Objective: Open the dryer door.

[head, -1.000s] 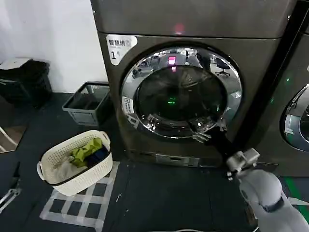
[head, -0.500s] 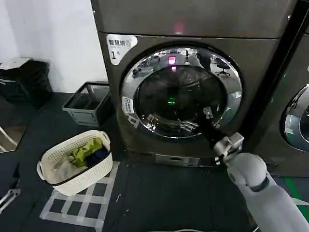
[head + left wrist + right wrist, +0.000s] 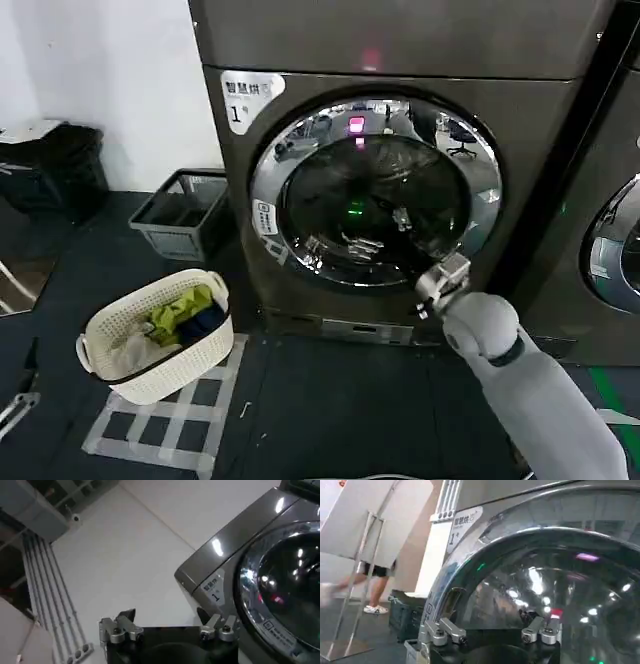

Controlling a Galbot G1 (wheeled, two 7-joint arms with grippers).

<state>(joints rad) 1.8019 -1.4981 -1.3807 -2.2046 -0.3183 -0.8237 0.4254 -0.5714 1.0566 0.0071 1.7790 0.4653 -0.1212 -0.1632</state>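
Observation:
The dryer door (image 3: 375,190) is a chrome-ringed porthole with dark glass on the grey-brown machine marked "1" (image 3: 237,112), and it sits flush against the machine front. My right gripper (image 3: 412,250) is raised in front of the lower right of the glass. In the right wrist view it (image 3: 490,622) is open, close to the door (image 3: 540,585), with nothing between its fingers. A slot in the chrome ring (image 3: 451,601) lies beyond one finger. My left gripper (image 3: 16,405) hangs low at the far left, open (image 3: 165,617), with the door (image 3: 287,580) far off.
A white laundry basket (image 3: 105,330) with clothes stands on taped floor left of the dryer. A grey crate (image 3: 185,210) sits by the wall behind it. A neighbouring machine's chrome door (image 3: 612,250) is at the right edge. A black bin (image 3: 55,165) is far left.
My right arm has swung up and to the left, bringing the gripper from below the door's lower right rim to in front of the glass. The door has not moved.

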